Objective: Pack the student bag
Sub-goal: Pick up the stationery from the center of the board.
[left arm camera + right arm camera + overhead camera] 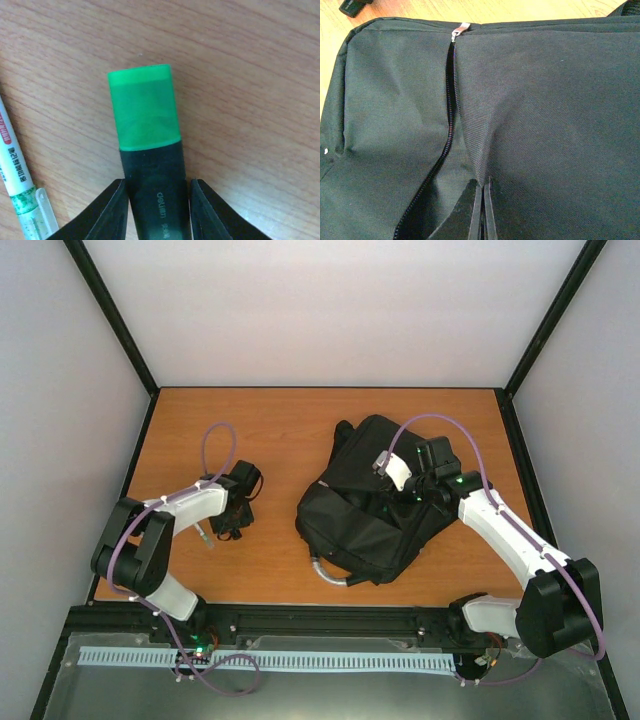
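Pinching woven student bag (545, 100) right, glossy highlighter (147, 125) left.

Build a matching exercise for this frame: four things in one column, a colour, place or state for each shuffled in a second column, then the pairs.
Things
1. highlighter
2. pen
3. student bag
4. right gripper

States
A. jaws pinched shut on a fold of black fabric beside the zip
B. white, lying on the table
C. green cap, black body, held in the left gripper
D. black, zip open

Pairs: 1-C, 2-B, 3-D, 4-A
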